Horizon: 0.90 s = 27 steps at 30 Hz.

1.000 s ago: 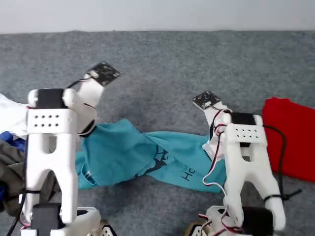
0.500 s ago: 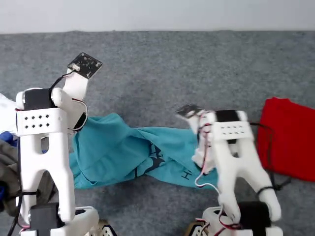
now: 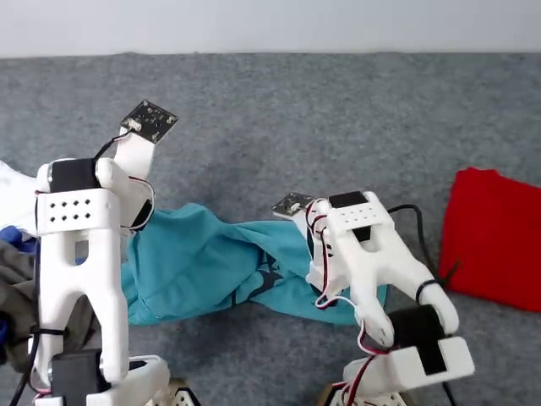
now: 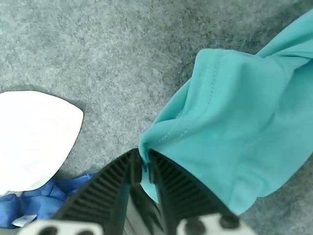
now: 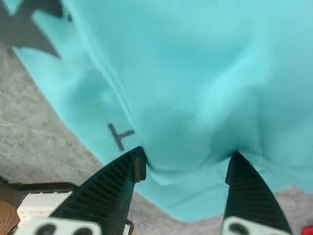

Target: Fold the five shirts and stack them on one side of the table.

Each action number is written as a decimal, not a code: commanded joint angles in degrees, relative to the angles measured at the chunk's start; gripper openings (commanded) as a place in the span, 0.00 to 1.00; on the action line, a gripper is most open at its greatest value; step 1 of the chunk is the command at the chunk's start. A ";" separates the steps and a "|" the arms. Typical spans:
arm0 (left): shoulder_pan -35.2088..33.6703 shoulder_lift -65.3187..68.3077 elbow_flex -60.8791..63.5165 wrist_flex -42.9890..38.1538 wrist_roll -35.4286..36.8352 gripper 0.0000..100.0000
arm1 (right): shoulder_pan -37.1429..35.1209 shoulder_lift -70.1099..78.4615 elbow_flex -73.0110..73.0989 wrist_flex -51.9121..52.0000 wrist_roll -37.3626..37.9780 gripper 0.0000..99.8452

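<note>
A teal shirt [image 3: 203, 262] lies twisted across the middle of the grey table. My left gripper [image 4: 142, 166] is shut on a hemmed edge of the teal shirt [image 4: 244, 112], at its end near the left pile. My right gripper [image 5: 186, 164] is open and set down on the teal shirt [image 5: 195, 73], cloth bulging between its black fingers [image 5: 117, 186]. In the high view the right arm [image 3: 355, 237] covers the shirt's right part. A folded red shirt [image 3: 490, 241] lies at the right edge.
White shirt [image 3: 15, 199], blue shirt [image 3: 17, 241] and grey shirt [image 3: 13, 288] are heaped at the left edge beside the left arm [image 3: 80, 245]. The white shirt [image 4: 34, 137] and blue shirt [image 4: 39, 205] lie close to my left gripper. Bare grey table [image 3: 338, 110] stretches behind.
The right arm has swung left over the teal shirt, away from the red shirt. The left arm shifted slightly left with the shirt's edge.
</note>
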 commanded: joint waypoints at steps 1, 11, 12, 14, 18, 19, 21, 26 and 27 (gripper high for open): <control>-0.35 -2.20 -0.31 -1.14 0.44 0.01 | -0.31 1.98 -2.90 -3.91 -1.32 0.27; -0.44 -2.29 -0.31 -0.79 0.44 0.02 | 0.84 7.34 -3.08 -7.60 -3.25 0.06; -0.44 -2.29 -0.31 -0.79 0.44 0.02 | 1.54 7.25 -3.08 -7.08 -3.25 0.06; -0.35 -2.29 -0.31 -0.79 0.44 0.02 | 2.77 7.25 -3.43 -6.11 -3.25 0.06; -0.26 -2.37 -0.31 -0.62 0.44 0.02 | 4.79 6.64 -7.56 -0.75 -3.25 0.06; -0.26 -2.37 -0.31 -0.62 0.44 0.02 | 5.05 5.85 -9.05 0.75 -3.16 0.06; -0.26 -2.37 -0.40 -0.35 0.44 0.02 | 5.05 3.47 -11.96 3.74 -1.85 0.04; 0.79 -2.37 -0.22 1.23 0.44 0.02 | 4.97 -1.63 -16.44 9.71 0.00 0.06; 1.14 -2.37 -0.31 1.85 0.53 0.02 | 4.97 -1.54 -16.62 10.33 0.00 0.07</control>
